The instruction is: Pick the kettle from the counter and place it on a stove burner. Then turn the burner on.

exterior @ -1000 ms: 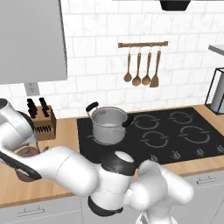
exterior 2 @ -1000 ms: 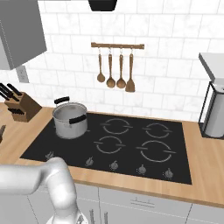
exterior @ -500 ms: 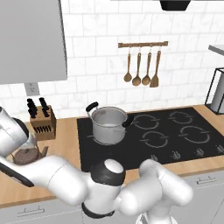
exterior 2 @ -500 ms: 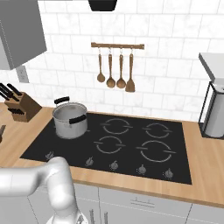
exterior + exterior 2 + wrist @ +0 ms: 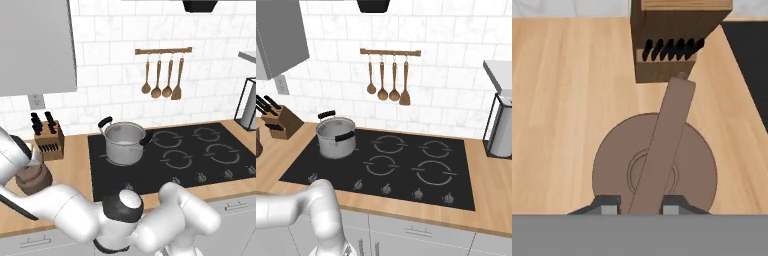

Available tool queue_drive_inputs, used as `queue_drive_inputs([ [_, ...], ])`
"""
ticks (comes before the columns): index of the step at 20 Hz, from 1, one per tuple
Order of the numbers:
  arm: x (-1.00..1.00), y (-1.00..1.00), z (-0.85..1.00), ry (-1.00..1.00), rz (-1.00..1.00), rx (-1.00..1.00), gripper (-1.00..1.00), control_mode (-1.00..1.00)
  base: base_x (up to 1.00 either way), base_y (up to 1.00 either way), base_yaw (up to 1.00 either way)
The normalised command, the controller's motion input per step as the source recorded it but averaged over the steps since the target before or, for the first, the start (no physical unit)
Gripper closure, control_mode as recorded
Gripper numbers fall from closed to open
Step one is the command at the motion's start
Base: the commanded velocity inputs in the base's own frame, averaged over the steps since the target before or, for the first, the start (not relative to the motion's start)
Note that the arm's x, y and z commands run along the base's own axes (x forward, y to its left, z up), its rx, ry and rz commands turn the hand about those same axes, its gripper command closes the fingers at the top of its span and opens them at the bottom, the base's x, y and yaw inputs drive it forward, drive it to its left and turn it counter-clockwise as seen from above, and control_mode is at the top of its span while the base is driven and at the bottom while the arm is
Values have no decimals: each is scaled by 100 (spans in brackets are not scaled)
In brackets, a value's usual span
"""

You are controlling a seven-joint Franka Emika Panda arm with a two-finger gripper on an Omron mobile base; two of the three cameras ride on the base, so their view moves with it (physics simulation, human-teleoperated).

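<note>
As seen from left base view, kettle (image 5: 33, 178) is seen against counter (image 5: 75, 170), left of cooktop (image 5: 185, 155), just in front of knife block (image 5: 48, 140); arm is swung over it. Steel pot (image 5: 123, 144) is placed on rear left burner.

Right base view: stove burner (image 5: 381, 165) rings are marked on black glass; pot (image 5: 336, 136) is seen at rear left, knife block (image 5: 280, 121) to left of it.

Hand view: gripper (image 5: 640, 206) is positioned directly above kettle (image 5: 654, 167); fingertips (image 5: 608, 207) are seen either side of arched handle (image 5: 662, 150); whether handle is clamped cannot be told.
</note>
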Motion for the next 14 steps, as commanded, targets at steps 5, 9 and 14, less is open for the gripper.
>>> queue_drive_inputs([
  [5,-11,-82,14,-54,-13,0,100,-100,0,0,0],
  [9,-11,-97,40,-57,-23,0,100,-100,0,0,0],
  [14,0,-95,68,-50,-30,0,100,-100,0,0,0],
])
